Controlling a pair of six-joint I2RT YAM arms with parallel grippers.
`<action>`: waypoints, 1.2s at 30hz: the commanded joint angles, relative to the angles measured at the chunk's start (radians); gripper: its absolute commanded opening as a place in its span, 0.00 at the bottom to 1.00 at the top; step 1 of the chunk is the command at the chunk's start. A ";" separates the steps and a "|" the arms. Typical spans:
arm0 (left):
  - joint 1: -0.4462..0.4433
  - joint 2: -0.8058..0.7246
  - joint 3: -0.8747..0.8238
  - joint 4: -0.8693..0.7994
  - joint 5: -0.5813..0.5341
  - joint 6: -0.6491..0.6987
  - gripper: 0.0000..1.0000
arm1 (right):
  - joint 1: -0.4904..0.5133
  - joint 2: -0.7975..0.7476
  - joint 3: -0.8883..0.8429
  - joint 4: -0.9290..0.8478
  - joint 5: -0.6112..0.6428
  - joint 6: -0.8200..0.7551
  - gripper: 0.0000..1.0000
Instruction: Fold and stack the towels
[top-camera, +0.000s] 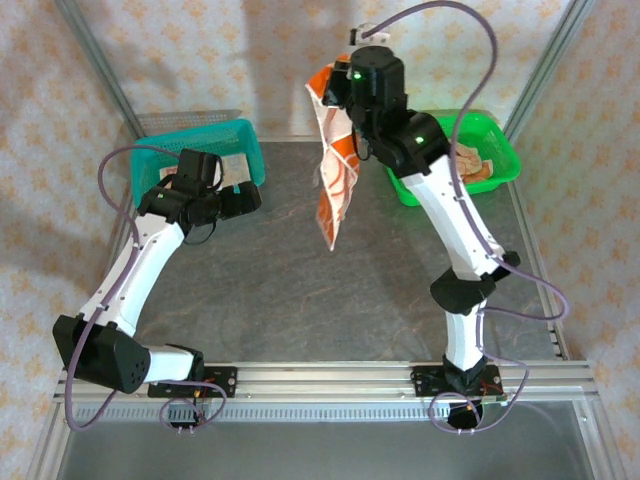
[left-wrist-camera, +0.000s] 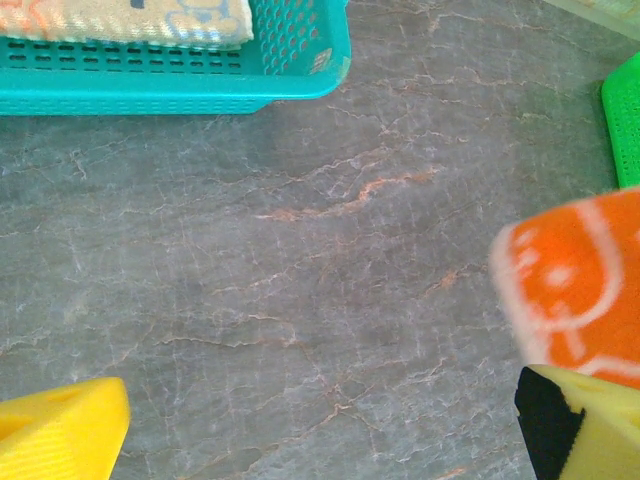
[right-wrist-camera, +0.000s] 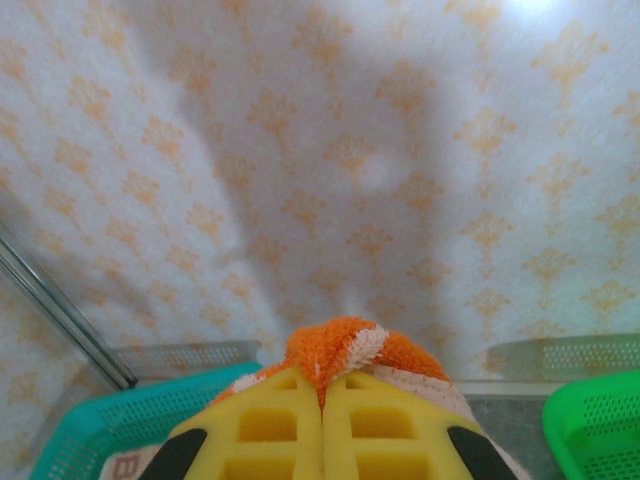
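**One orange towel held up, right of the teal basket**

One orange towel (top-camera: 335, 170) with white drawings is pinched at its top by the right tool (top-camera: 338, 85). Its yellow fingers (right-wrist-camera: 270, 430) are pressed together on the cloth. The towel is held up in the air to the right of the teal basket (top-camera: 200, 135) and hangs down in a long, loose shape. Whether its low tip touches the counter (top-camera: 270, 300) cannot be told.

The left tool (top-camera: 245, 198) is seen just in front of the teal basket, well above the counter. Its fingers are spread wide and nothing is held between them. In the left wrist view, a bit of the orange towel is seen close to the tool's right finger.

Inside the teal basket, a folded towel (left-wrist-camera: 120, 20) with pale orange and blue print is laid flat. Far to the right of the teal basket, a green basket (top-camera: 495, 135) is set on the counter. More towels (top-camera: 478, 168) in cream and orange are piled in it.
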 joint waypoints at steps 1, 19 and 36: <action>-0.010 -0.028 -0.016 -0.020 -0.012 0.018 1.00 | -0.002 0.068 0.037 -0.012 0.001 0.002 0.00; -0.011 -0.038 -0.014 -0.014 -0.032 0.008 1.00 | 0.058 -0.109 -0.126 -0.052 -0.013 0.038 0.00; -0.010 -0.057 -0.048 0.011 -0.018 -0.004 1.00 | 0.146 -0.213 -0.318 -0.188 0.050 0.113 0.00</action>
